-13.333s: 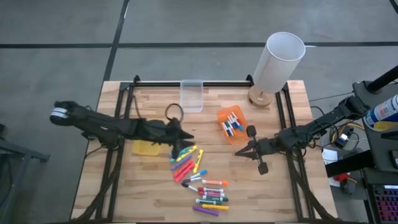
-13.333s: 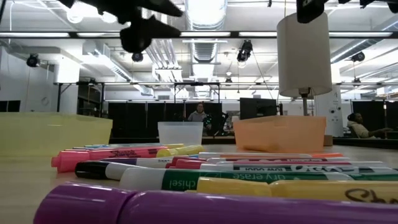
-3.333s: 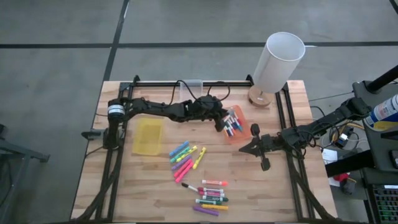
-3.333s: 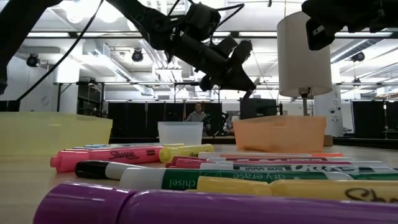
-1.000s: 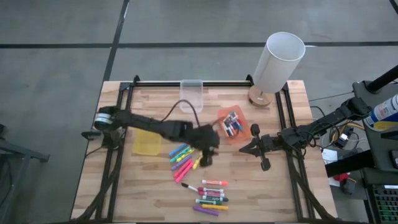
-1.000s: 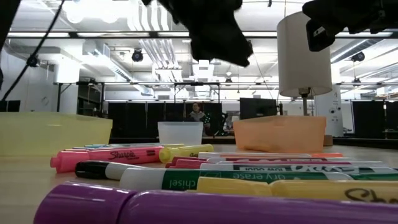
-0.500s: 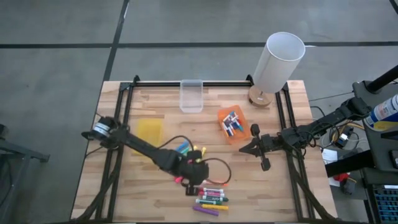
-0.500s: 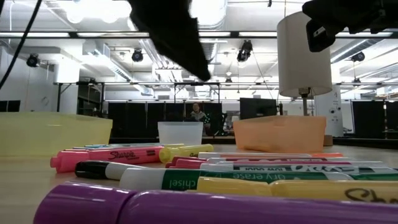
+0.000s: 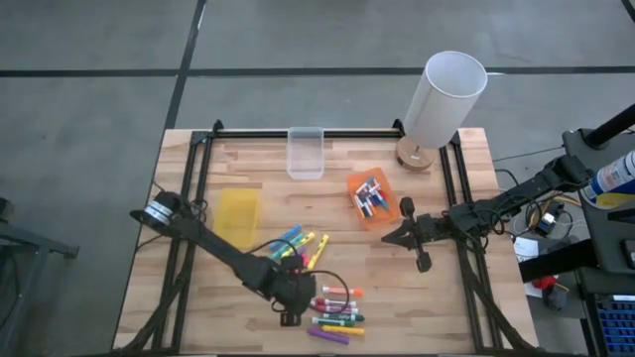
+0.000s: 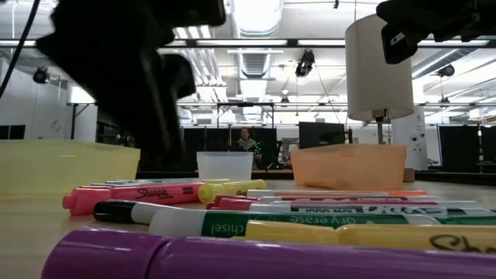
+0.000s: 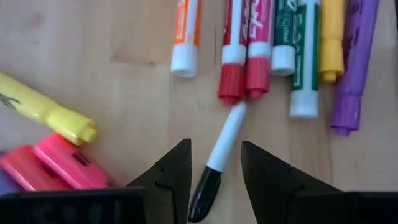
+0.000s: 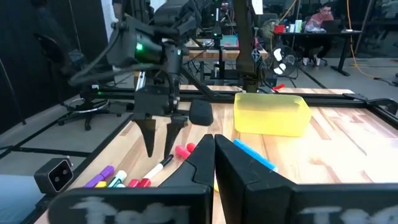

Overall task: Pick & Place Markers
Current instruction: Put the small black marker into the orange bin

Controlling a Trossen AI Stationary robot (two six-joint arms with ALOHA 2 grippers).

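My left gripper (image 11: 214,152) (image 9: 294,303) points down, open, near the table's near edge. Its fingers stand on either side of a slim white marker with a black cap (image 11: 216,160) (image 12: 163,165) that lies flat on the table; I see no touch. Beyond it lie a row of slim markers (image 9: 337,312) and a purple highlighter (image 11: 354,68). Yellow, pink and blue highlighters (image 9: 296,248) lie in a loose pile mid-table. More markers sit in the orange bin (image 9: 372,198). My right gripper (image 9: 387,238) (image 12: 213,146) waits, shut, above the table right of centre.
A yellow bin (image 9: 236,218) sits left of the pile and a clear bin (image 9: 306,152) at the far edge. A white-shaded lamp (image 9: 442,99) stands at the far right corner. Bare wood lies near the left arm's base and along the near left side.
My left gripper has travelled from beside the highlighter pile toward the table's near edge and down, ending over the black-capped marker. Some slim markers have gone from the table; the others have stayed where they were.
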